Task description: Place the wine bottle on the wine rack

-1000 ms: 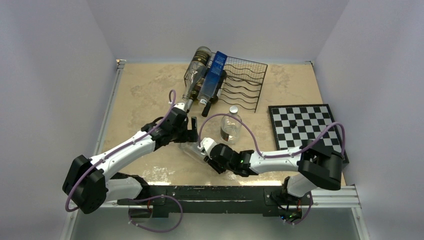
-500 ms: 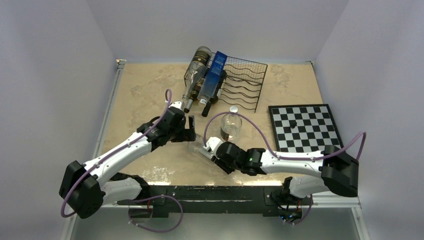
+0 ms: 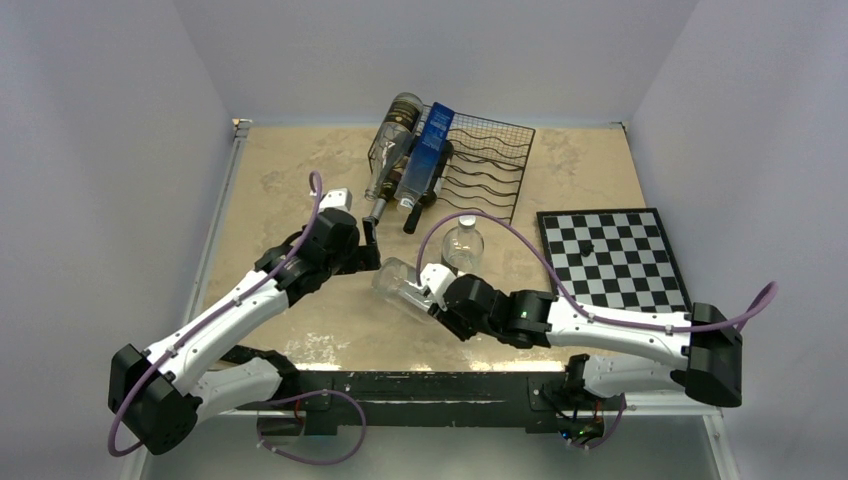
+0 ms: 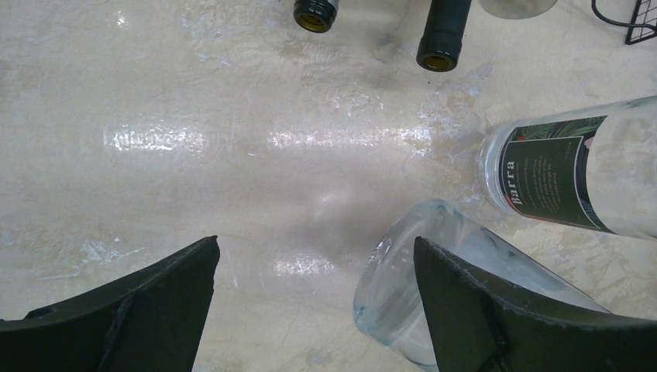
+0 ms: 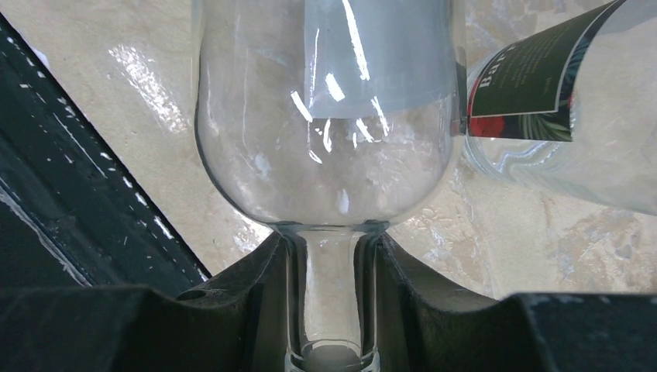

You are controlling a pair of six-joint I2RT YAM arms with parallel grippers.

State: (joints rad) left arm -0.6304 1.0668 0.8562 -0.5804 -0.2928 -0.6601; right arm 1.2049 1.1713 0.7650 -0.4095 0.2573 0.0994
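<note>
A clear glass wine bottle (image 3: 400,285) lies tilted near the middle of the table, base pointing left. My right gripper (image 3: 434,292) is shut on its neck (image 5: 329,291), and the bottle's body (image 5: 325,116) fills the right wrist view. My left gripper (image 3: 368,243) is open just beyond the bottle's base (image 4: 399,291). Its jaws (image 4: 316,244) hold nothing, and the right-hand finger (image 4: 496,310) overlaps the base. The black wire wine rack (image 3: 487,165) stands at the back with two dark bottles (image 3: 398,150) in its left cradles.
A second clear bottle with a dark label (image 3: 462,245) stands right beside the held one (image 4: 569,174) (image 5: 558,93). The racked bottles' mouths (image 4: 315,12) stick out toward my left gripper. A chessboard (image 3: 610,255) lies at the right.
My right arm has lifted the clear bottle higher. The left gripper has drawn back toward the rack side, staying open.
</note>
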